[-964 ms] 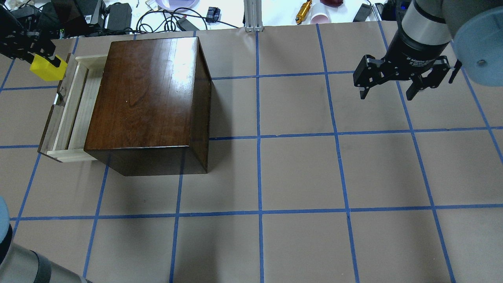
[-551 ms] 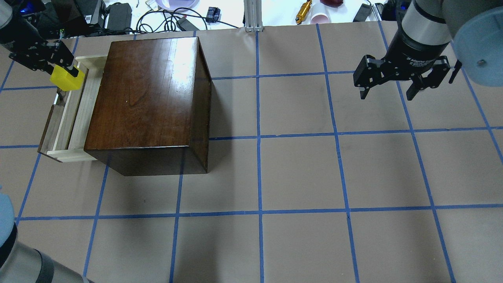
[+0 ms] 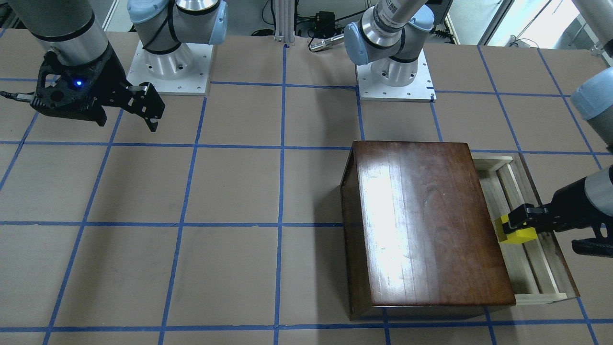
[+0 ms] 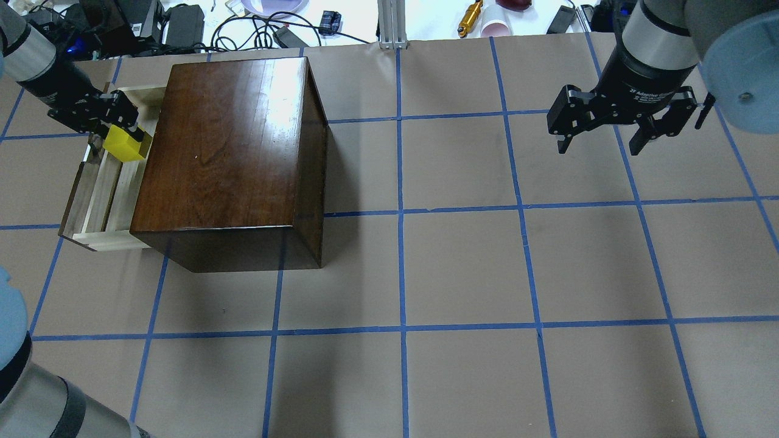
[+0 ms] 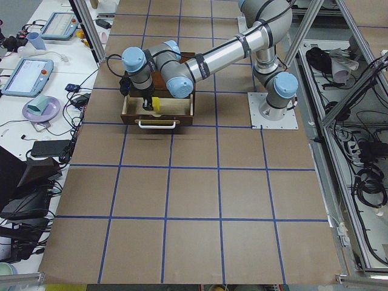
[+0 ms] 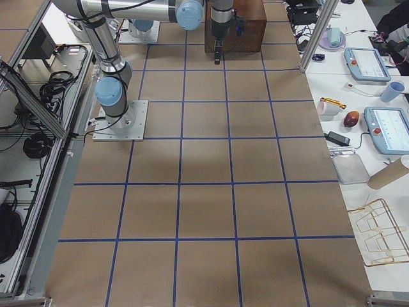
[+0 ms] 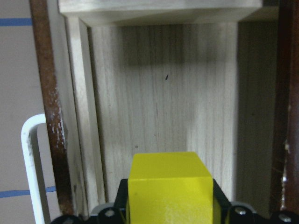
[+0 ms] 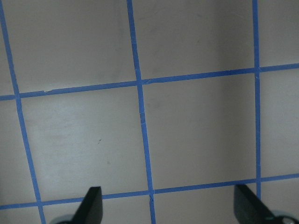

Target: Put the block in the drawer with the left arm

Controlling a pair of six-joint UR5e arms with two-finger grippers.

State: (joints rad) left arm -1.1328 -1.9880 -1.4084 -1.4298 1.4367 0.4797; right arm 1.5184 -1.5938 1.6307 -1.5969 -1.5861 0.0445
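My left gripper (image 4: 118, 131) is shut on the yellow block (image 4: 126, 145) and holds it over the open drawer (image 4: 97, 194) of the dark-brown wooden box (image 4: 228, 152). In the front-facing view the block (image 3: 513, 234) hangs above the drawer's pale floor (image 3: 531, 268), next to the box's edge. The left wrist view shows the block (image 7: 169, 186) between the fingers, with the drawer floor (image 7: 154, 93) below and the metal handle (image 7: 32, 163) at the left. My right gripper (image 4: 602, 143) is open and empty, high over the table's far right.
Cables, a cup and tools lie beyond the table's back edge (image 4: 389, 42). The table (image 4: 462, 274) is brown paper with a blue tape grid. The right wrist view shows only bare table (image 8: 140, 93).
My left gripper has carried the yellow block rightward and down, from outside the drawer's far corner to over the drawer's inside. The right arm has not moved.
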